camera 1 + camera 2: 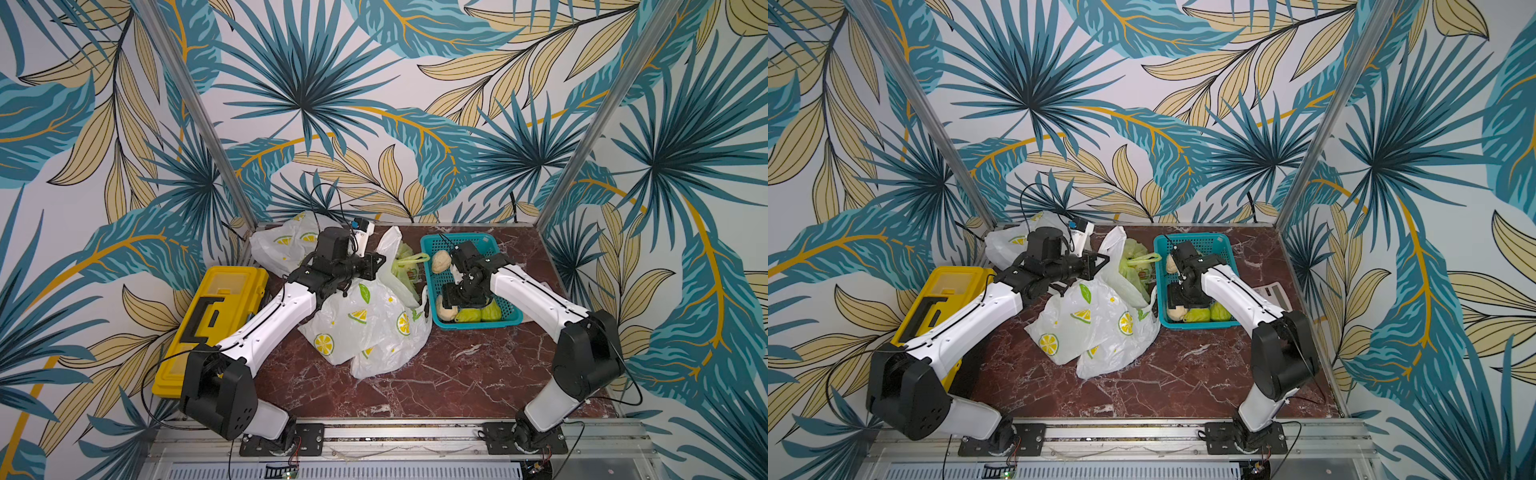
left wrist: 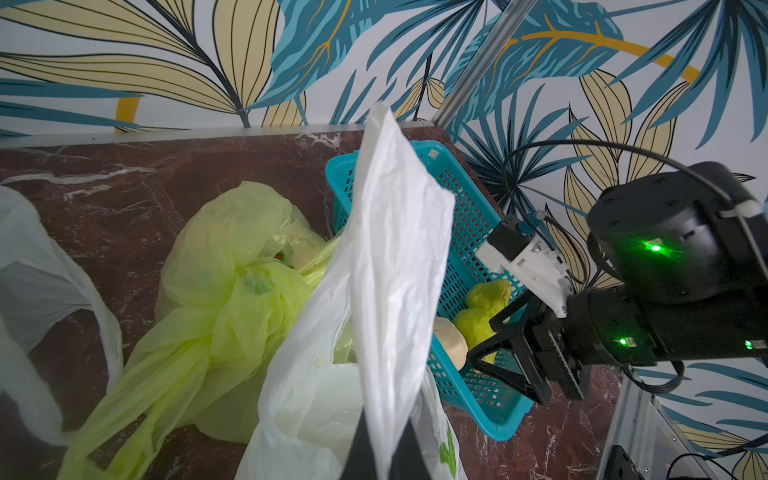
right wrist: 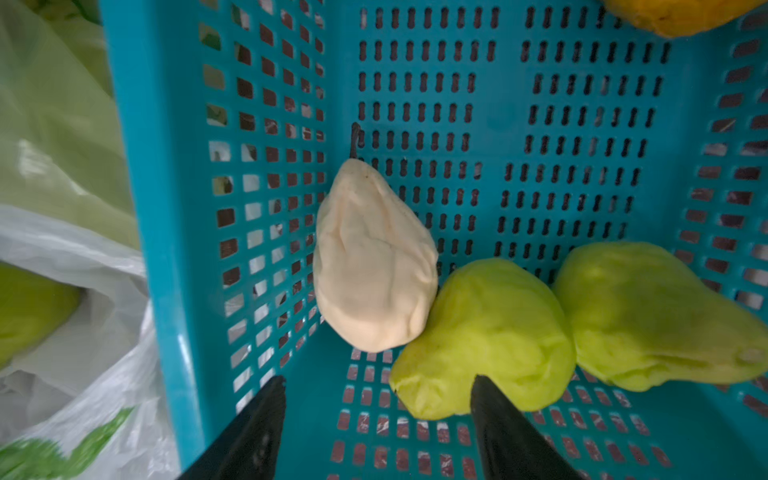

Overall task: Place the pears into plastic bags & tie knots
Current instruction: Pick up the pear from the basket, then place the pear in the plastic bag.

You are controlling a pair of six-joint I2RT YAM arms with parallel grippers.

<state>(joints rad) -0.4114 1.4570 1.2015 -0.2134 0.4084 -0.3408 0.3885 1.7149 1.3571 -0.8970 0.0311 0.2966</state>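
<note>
Inside the basket (image 3: 166, 208), right claw (image 3: 377, 379) gapes wide over pears (image 3: 374, 257).

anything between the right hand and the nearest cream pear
Nothing visible: the open right hand hangs over bare teal basket floor, just short of the cream pear. A green pear touches that pear, beside one finger.

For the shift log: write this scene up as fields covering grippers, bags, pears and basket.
left gripper: shut on white bag, holding its edge up
right gripper: open, empty, down in basket
cream pear: in basket, just ahead of the right jaws, touching green pear
green bag: bunched, between white bag and basket
far white bag: back of table
toolbox: yellow, table's left edge
</note>
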